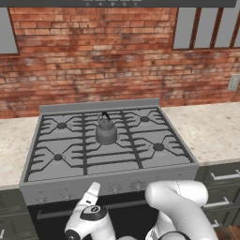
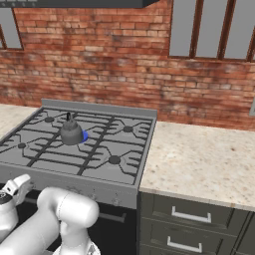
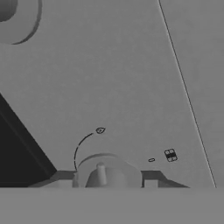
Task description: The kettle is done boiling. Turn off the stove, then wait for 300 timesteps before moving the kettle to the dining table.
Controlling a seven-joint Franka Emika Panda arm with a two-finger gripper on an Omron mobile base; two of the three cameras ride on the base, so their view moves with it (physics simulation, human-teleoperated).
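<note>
The small grey kettle (image 1: 106,131) (image 2: 71,132) stands on the middle grate of the stove (image 1: 154,174) (image 2: 130,167), with a blue glow at its base in the right base view. My gripper (image 1: 95,187) (image 2: 23,184) is pressed against the stove's front panel, below the kettle. In the hand view its fingers sit on either side of a round stove knob (image 3: 107,171), shut on it. An arc mark and small symbols are printed on the panel around the knob. The dining table is out of view.
Another knob (image 3: 13,17) shows at the hand view's top left, with the dark oven door (image 3: 17,151) beside the panel. Speckled counters (image 1: 215,131) (image 2: 199,159) flank the stove, with drawer cabinets (image 2: 184,216) under them. A brick wall (image 1: 117,56) stands behind.
</note>
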